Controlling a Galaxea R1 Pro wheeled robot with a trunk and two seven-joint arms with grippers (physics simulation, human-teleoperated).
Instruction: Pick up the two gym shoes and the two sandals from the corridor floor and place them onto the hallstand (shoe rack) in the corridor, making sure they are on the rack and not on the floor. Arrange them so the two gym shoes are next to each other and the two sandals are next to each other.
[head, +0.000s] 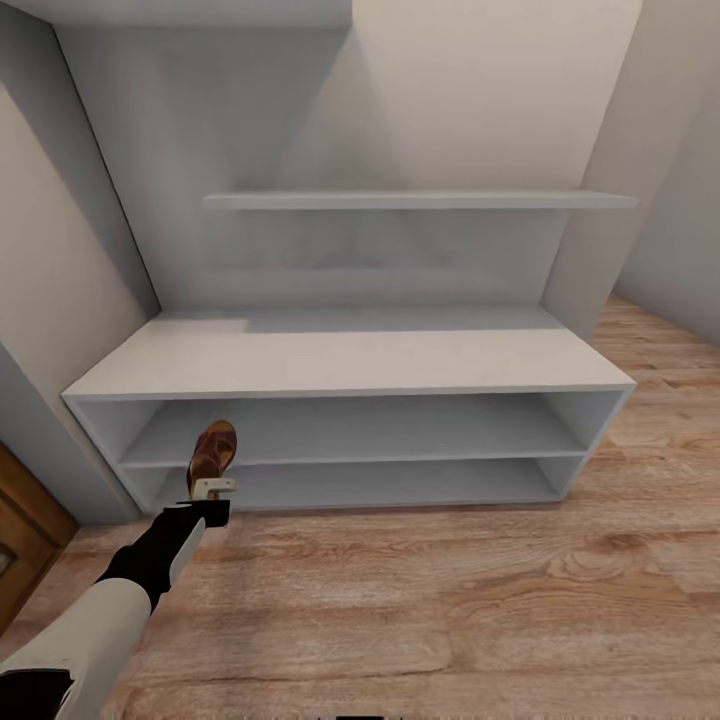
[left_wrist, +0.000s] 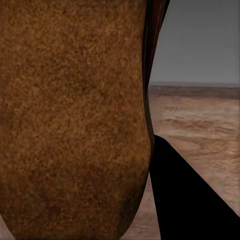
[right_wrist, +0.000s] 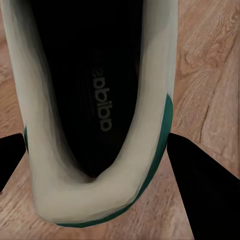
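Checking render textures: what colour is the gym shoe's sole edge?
Teal-green, under the white gym shoe; right wrist view shows it best.

The scene is viewed by the head camera from above and in front, angled forward and down at the light grey hallstand with a wide bench top and two low open shelves (head: 350, 365), seen whole at middling range, with the light brown wood-grain plank floor (head: 450, 600) spread in the foreground. The left wrist camera is set very close behind a brown, tan-insoled sandal (left_wrist: 70, 120), looking past it along the planks towards a grey surface; the same sandal (head: 213, 452) is seen small at the hallstand's lower left in the head view. The right wrist camera is pointed steeply down, very near, into a white, teal-soled gym shoe (right_wrist: 95, 100) over the planks.
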